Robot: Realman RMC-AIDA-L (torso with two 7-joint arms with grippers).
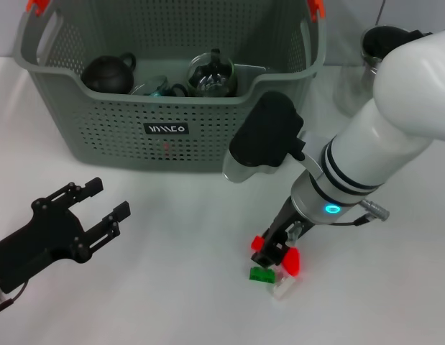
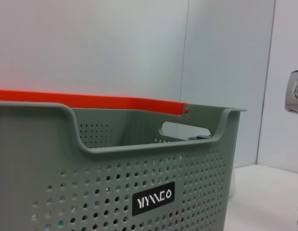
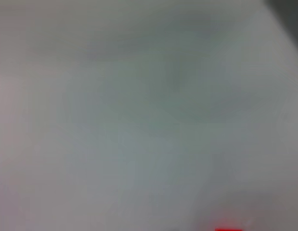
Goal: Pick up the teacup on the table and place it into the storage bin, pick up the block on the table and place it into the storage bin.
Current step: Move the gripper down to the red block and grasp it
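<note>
Right tool: the right tool (image 1: 277,249) is low over the white tabletop (image 1: 172,287), in front of the storage bin (image 1: 100,136) and toward the robot's right. Its black fingers (image 1: 292,260) stand a little apart, just beside the block (image 1: 263,274). Whether they touch the block, I cannot tell.
Block: one green block lies on the tabletop close to the right tool's fingertips, on the side nearer to the robot. One small pale piece (image 1: 282,287) lies touching it, on the side nearer to the robot.
Left tool: the left tool (image 1: 93,208) hovers above the tabletop on the robot's left, well apart from the block. Its two black fingers are spread wide and hold nothing.
Storage bin: one grey-green perforated basket stands at the far side of the tabletop. It has two orange handle clips (image 1: 37,6) and one dark label (image 1: 167,129) with white letters.
Inside the bin: one dark round teapot (image 1: 107,75), one glass pot (image 1: 211,75) with dark content, and between them one glass item that I cannot name for sure.
Beside the bin: one glass jug (image 1: 366,65) with a black lid stands on the robot's right, partly hidden by the right arm.
Right wrist view: only a grey blur with one small red spot at the edge.
</note>
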